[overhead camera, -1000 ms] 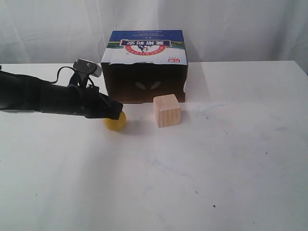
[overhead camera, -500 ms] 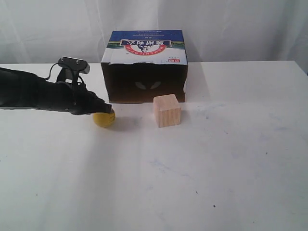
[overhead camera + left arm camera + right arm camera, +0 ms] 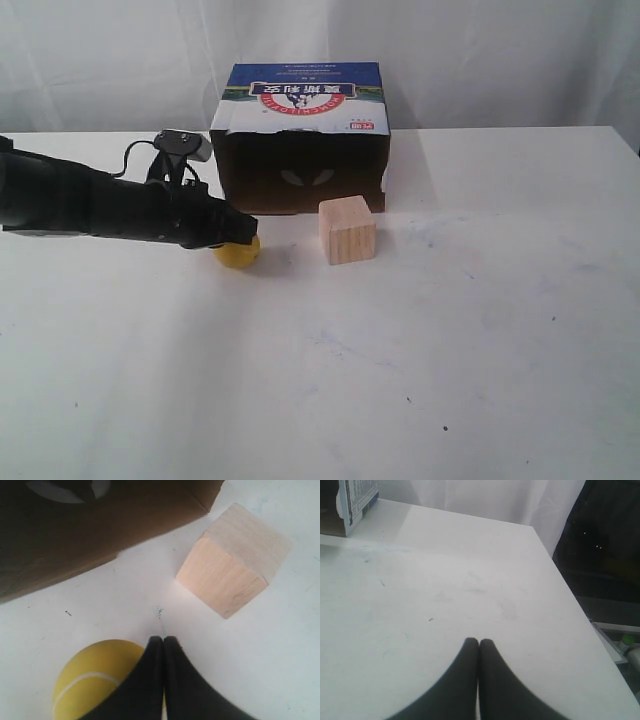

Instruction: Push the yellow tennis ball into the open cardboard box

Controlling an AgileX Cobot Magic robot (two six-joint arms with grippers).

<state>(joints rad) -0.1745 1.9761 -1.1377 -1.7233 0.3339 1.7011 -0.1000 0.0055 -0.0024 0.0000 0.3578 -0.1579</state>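
Pushing the yellow tennis ball (image 3: pixel 238 254) into the open cardboard box (image 3: pixel 300 100) probably needs the left gripper (image 3: pixel 163 640), pinched closed and empty, behind the ball, opposite the box.

Yellow tennis ball (image 3: pixel 239 256) with white seam, brown cardboard box (image 3: pixel 300 100) topped blue, pale wooden cube (image 3: pixel 347 229)

The left arm (image 3: pixel 90 205) comes in from the left side of the exterior view, stretched out almost level and low over the surface (image 3: pixel 420 360). The left hand (image 3: pixel 163 641) has its two black fingers pressed together with no gap. The right hand (image 3: pixel 478 643) is closed in the same way, and its tips point slightly downward at the surface.
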